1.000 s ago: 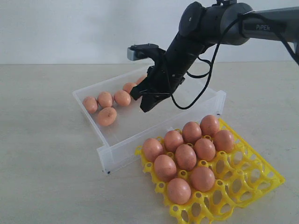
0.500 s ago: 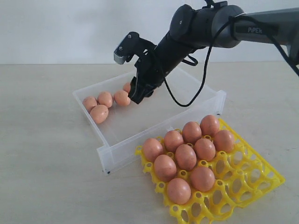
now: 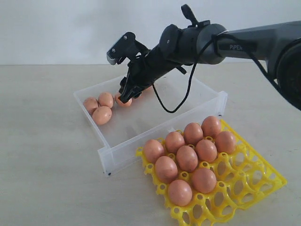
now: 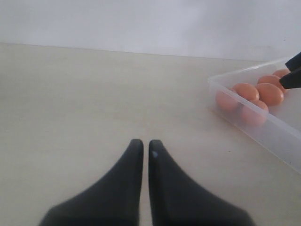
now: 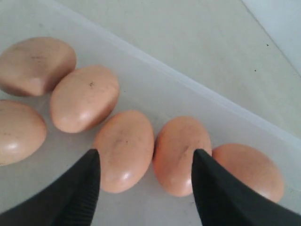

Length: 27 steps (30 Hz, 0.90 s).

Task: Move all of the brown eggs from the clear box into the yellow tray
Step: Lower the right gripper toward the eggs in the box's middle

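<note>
Several brown eggs (image 3: 102, 115) lie in the far left corner of the clear box (image 3: 107, 151). Several more eggs (image 3: 187, 158) sit in cups of the yellow tray (image 3: 256, 178) in front of the box. My right gripper (image 3: 125, 95) hangs low over the eggs in the box. In the right wrist view it (image 5: 146, 157) is open, its fingers straddling two eggs (image 5: 123, 150) (image 5: 181, 155) lying side by side, and it holds nothing. My left gripper (image 4: 145, 142) is shut and empty above bare table, off to the side of the box (image 4: 263, 123).
The yellow tray's right and front cups (image 3: 235, 197) stand empty. The clear box's near and right floor (image 3: 155, 115) holds no eggs. A black cable (image 3: 181, 101) loops below the right arm over the box.
The right gripper has swung left over the eggs in the box's far left corner, and its jaws have gone from shut to open. One loose egg shifted slightly left.
</note>
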Each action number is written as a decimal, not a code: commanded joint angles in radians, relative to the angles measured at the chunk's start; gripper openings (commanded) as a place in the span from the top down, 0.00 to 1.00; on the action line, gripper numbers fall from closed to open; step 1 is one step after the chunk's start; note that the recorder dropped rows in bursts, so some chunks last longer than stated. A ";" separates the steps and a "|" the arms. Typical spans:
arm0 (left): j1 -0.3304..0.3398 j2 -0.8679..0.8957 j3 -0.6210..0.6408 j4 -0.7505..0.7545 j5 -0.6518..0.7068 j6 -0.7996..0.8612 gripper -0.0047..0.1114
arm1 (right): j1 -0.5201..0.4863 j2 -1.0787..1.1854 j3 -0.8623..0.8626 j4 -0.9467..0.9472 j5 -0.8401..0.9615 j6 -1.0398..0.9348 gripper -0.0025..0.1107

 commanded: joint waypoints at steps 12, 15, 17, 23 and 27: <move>0.003 -0.003 0.003 -0.003 -0.004 -0.001 0.92 | 0.003 0.095 -0.011 0.009 -0.156 -0.008 0.52; 0.003 -0.003 0.003 -0.003 -0.004 -0.001 0.92 | 0.005 0.095 -0.011 0.009 -0.159 -0.012 0.52; 0.003 -0.003 0.003 -0.003 -0.004 -0.001 0.92 | 0.005 0.095 -0.011 0.009 -0.159 -0.012 0.52; 0.003 -0.003 0.003 -0.003 -0.004 -0.001 0.92 | 0.011 0.050 -0.011 0.000 0.008 -0.002 0.52; 0.003 -0.003 0.003 -0.003 -0.004 -0.001 0.92 | 0.011 0.024 -0.011 0.004 -0.133 0.051 0.52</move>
